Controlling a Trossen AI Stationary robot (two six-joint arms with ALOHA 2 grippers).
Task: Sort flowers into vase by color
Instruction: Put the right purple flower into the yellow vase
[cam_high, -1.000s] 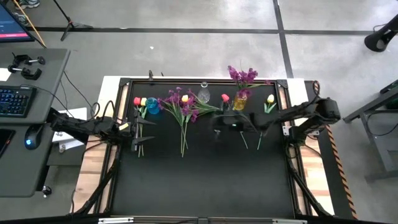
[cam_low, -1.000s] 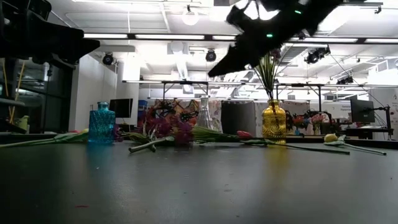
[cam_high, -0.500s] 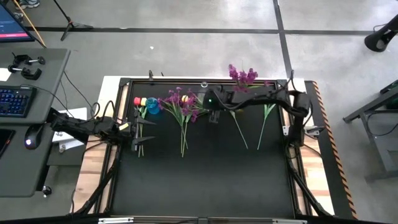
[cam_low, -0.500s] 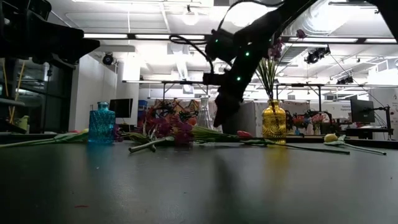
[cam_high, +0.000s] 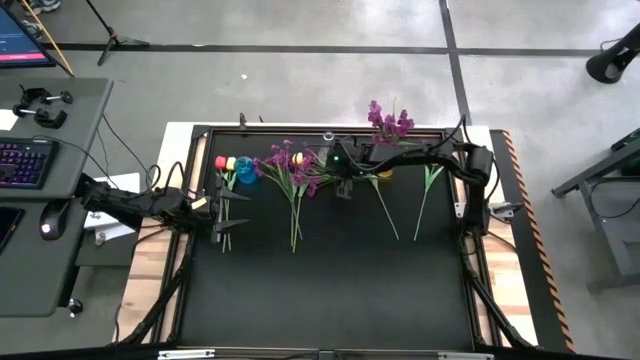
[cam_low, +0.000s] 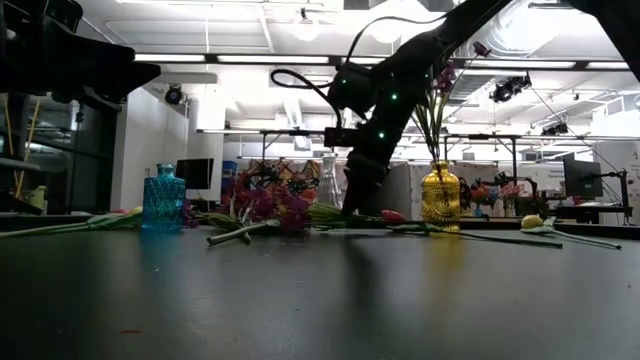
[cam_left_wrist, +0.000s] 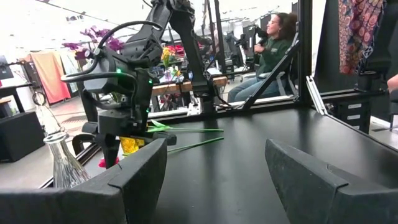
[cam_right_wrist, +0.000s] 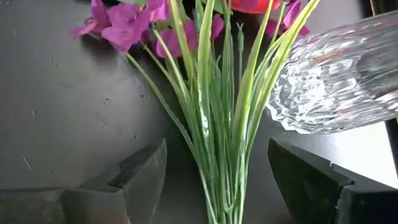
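My right gripper (cam_right_wrist: 214, 186) stands open, tipped downward over the lying purple sprig (cam_high: 292, 165). Its two fingers stand on either side of the sprig's bundle of green stems (cam_right_wrist: 217, 118) and are not seen to touch it. In the low view this gripper (cam_low: 358, 200) hangs just above the flowers on the table. A clear glass vase (cam_right_wrist: 336, 81) stands close beside it. A blue vase (cam_high: 245, 172) stands at the far left, with red and yellow tulips (cam_high: 224, 163) next to it. My left gripper (cam_high: 224, 205) waits open at the table's left edge.
A yellow vase (cam_low: 440, 196) holding purple blossoms (cam_high: 390, 122) stands under my right arm. Two long green stems (cam_high: 386, 212) (cam_high: 424, 200) lie on the mat toward the right. The near half of the black mat (cam_high: 330, 290) holds nothing. People sit in the room beyond.
My right gripper has swung from the middle of the table toward the far left, over the yellow vase, and come down while tipping its fingers downward. It now hangs over the stems of the purple sprig. The flowers lie where they were.
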